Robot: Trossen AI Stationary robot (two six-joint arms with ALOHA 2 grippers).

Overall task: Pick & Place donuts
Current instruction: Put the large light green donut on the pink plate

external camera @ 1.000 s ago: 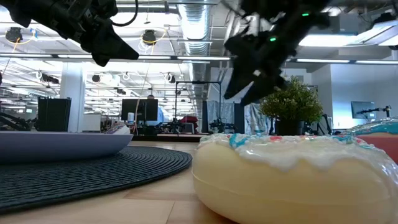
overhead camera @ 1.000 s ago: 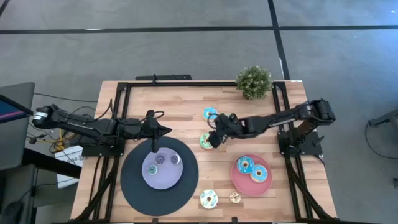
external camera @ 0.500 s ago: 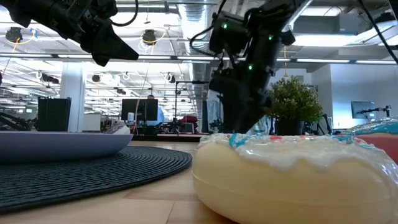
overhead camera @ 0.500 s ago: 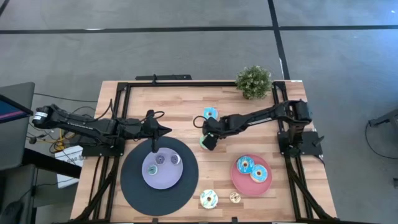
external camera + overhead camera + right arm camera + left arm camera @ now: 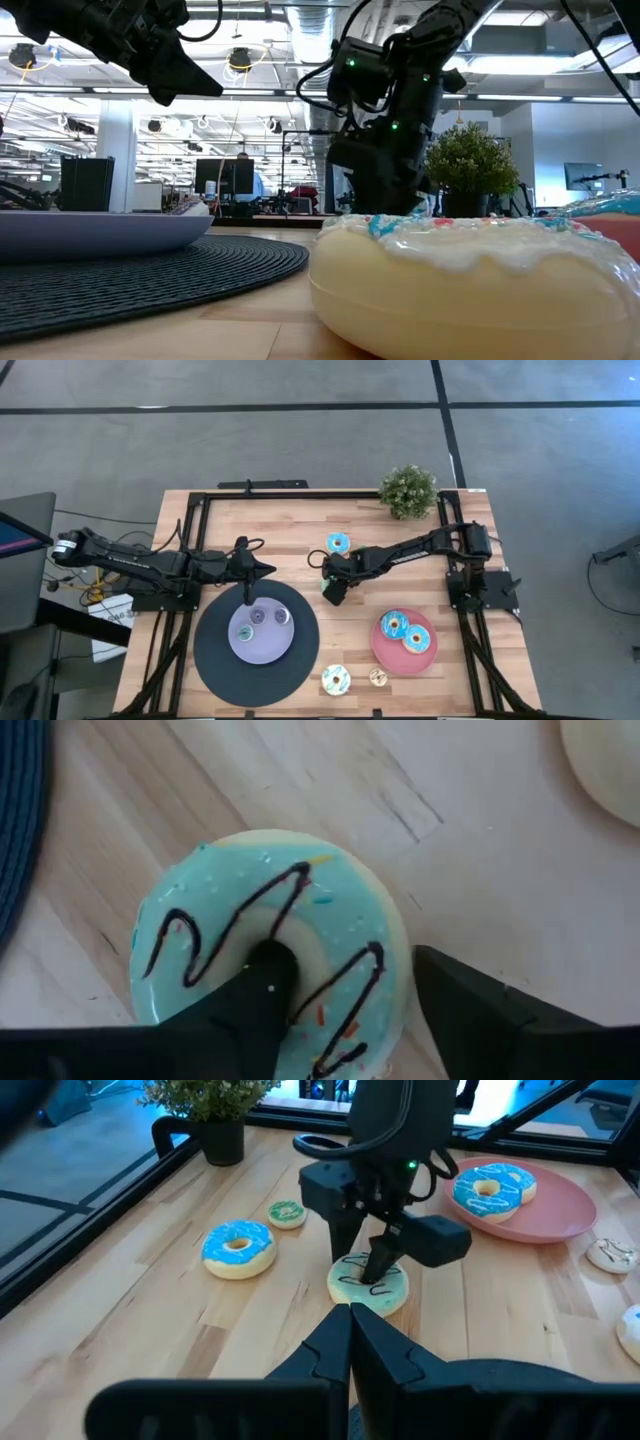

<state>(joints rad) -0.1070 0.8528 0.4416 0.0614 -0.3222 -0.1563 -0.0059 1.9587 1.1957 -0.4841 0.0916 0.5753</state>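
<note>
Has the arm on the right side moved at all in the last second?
Yes. The right gripper has swung away from the potted plant toward the black mat and come down onto the green-iced donut, one finger in its hole.

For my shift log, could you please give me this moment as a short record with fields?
right end effector: open, down on the green-iced donut, one finger in its hole, one outside its rim
left end effector: shut, hovering over the black mat's far edge
pink plate: two blue-iced donuts on it
lavender plate: on the black mat, three small donuts on it
</note>
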